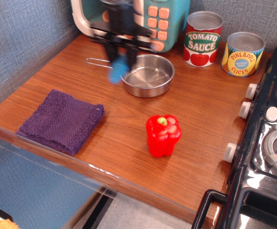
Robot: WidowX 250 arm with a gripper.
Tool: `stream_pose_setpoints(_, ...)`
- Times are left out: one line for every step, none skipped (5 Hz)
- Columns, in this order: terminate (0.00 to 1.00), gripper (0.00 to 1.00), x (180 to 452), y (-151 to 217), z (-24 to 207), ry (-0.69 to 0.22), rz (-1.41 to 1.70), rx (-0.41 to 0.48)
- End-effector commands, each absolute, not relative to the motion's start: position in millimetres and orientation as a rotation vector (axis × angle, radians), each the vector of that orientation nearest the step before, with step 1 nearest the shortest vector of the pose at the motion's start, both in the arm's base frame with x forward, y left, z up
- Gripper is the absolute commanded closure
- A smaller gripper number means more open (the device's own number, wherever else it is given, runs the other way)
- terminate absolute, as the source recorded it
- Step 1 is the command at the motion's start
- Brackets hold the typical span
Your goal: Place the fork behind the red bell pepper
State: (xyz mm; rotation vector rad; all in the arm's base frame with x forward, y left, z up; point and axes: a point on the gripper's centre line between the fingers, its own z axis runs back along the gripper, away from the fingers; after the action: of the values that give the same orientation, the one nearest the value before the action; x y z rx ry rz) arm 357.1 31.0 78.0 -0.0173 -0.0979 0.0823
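at the far middle of the wooden counter (81, 76), in front of the toy microwave (133, 21), we see the fork (117, 69) hanging by its blue ribbed handle from the gripper (120, 53). only the blue handle shows, pointing down and blurred; we cannot make out the tines. the fork hangs at the left rim of the steel pan (148, 75), over the spot where the pan's thin wire handle meets the bowl, and we cannot tell whether it touches either. the gripper's dark fingers are closed on the upper part of the blue handle, and the whole tool is smeared by motion, so finer detail is lost.

the pan sits just in front of the microwave, its wire handle reaching left. to the right of the pan, against the far wall, stands the tomato sauce can (203, 38), and just right of it the pineapple slices can (243, 53).

the red bell pepper (163, 135) stands upright nearer to us, its yellow-green stem on top, well apart from the fork and a little right of the pan. the counter between pepper and pan is bare wood.

at the near left lies a folded purple cloth (62, 120), close to the counter's front edge. along the right side runs a black toy stove (267, 157) with white knobs facing the counter.
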Motion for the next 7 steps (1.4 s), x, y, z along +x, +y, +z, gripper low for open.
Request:
stream_pose_setpoints(0.0,1.0,350,-52,66,-0.141,-0.014,0.021)
stream_pose_setpoints(0.0,1.0,355,-71,55,-0.126,-0.019,0.0)
stream_pose_setpoints(0.0,1.0,367,-80,46,-0.121,-0.016,-0.009)
stream_pose_setpoints(0.0,1.0,382,-74,35,-0.125,0.02,-0.004)
stream_pose_setpoints(0.0,1.0,395,-62,28,-0.137,0.042,0.004)
stream_pose_setpoints(0.0,1.0,397,-59,21,-0.131,0.047,0.006)
stream_pose_setpoints(0.0,0.0,391,-61,23,-0.116,0.038,0.018)
